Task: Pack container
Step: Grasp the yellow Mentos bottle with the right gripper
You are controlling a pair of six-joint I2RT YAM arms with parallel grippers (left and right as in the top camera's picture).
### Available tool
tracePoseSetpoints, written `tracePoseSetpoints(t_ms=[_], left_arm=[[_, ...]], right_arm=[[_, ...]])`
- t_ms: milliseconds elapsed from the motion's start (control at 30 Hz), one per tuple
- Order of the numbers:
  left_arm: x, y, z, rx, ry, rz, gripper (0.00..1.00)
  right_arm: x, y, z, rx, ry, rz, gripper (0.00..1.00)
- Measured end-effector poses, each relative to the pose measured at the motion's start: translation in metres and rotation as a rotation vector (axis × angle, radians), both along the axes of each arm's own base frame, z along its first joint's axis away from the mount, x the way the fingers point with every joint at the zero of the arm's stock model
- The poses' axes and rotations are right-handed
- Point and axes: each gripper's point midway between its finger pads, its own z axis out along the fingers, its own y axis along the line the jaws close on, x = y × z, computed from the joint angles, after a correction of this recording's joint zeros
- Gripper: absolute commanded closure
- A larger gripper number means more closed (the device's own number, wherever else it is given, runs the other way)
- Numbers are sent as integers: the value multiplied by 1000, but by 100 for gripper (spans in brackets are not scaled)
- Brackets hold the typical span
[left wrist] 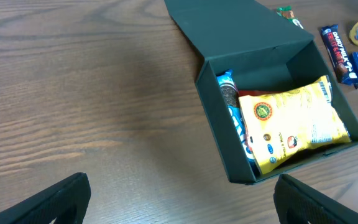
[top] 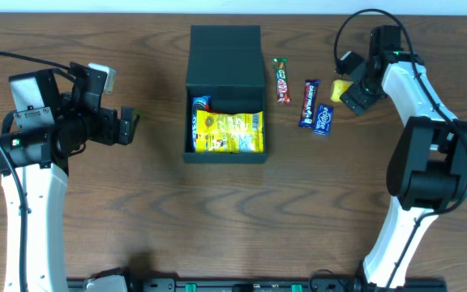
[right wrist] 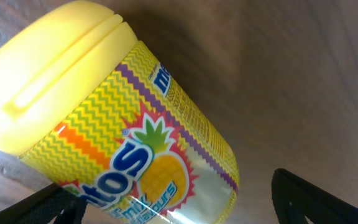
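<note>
Across the whole overhead view, a brown wood-grain table (top: 136, 211) is filling the frame, with only a pale strip (top: 136, 8) showing along the top edge.

In the upper middle of that view the container (top: 225, 156) is sitting flat on the wood. It is a matte, near-black, roughly square shallow box, and its hinged lid (top: 225, 50) is lying open toward the top of the frame. In the left wrist view the container (left wrist: 260, 71) is occupying the right half of the frame. A yellow packet (left wrist: 294, 121) is lying across most of the inside, and a blue packet (left wrist: 232, 93) is standing on edge against the left wall.

To the right of the container, apart from it, a red bar (top: 281, 79), a dark-blue bar (top: 309, 103) and a small blue packet (top: 323, 119) are lying in a loose row.

The left gripper (top: 130, 123) is hovering at middle left, well apart from the container. Its fingers (left wrist: 48, 199) are spread wide with nothing between them.

At upper right, the right gripper (top: 349, 91) is sitting at a yellow tub (top: 340, 88). In the right wrist view the tub (right wrist: 117, 124) is tilting between the spread fingers (right wrist: 328, 199), and a gap is showing on the right side.
</note>
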Motion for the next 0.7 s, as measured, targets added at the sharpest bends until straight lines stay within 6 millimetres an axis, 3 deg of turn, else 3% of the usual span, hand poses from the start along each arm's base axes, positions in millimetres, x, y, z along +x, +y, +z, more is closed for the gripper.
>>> tracePoseSetpoints(t_ms=[367,700], left_arm=[[0,0,0,-10,5,11,4],[0,0,0,-24,13,26,5]], right_arm=[[9,21,1,84,-30,124,10],[9,34,0,147,-32,180,32]])
